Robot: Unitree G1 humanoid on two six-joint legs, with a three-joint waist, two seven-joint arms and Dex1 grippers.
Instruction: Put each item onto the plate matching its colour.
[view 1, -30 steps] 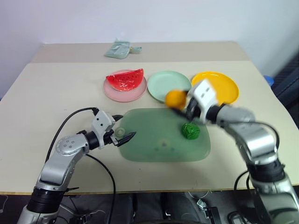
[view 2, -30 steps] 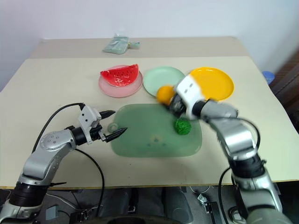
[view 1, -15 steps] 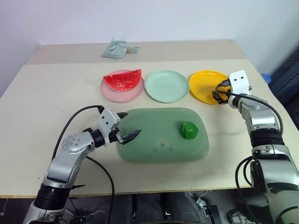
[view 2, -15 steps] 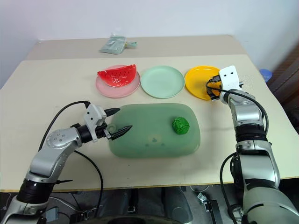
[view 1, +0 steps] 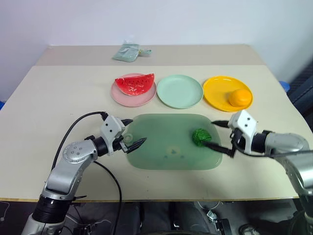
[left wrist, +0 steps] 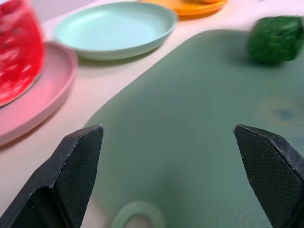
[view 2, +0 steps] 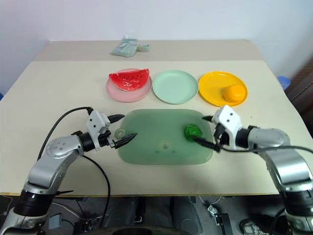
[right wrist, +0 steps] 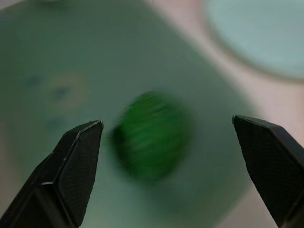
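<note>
Watermelon wedge (view 1: 134, 83) sits on pink plate (view 1: 120, 96); orange (view 1: 238, 97) on yellow plate (view 1: 217, 93). Mint plate (view 1: 179, 90) lies bare between them. Dark-green ball (view 1: 200, 136) on translucent green tray (view 1: 166, 147), right side. Right claw (view 1: 218, 138) spread, empty, just beside the ball, one finger close by it. Left claw (view 1: 131, 132) spread, empty, over tray's left end. All on the worktop (view 1: 58, 103).
</note>
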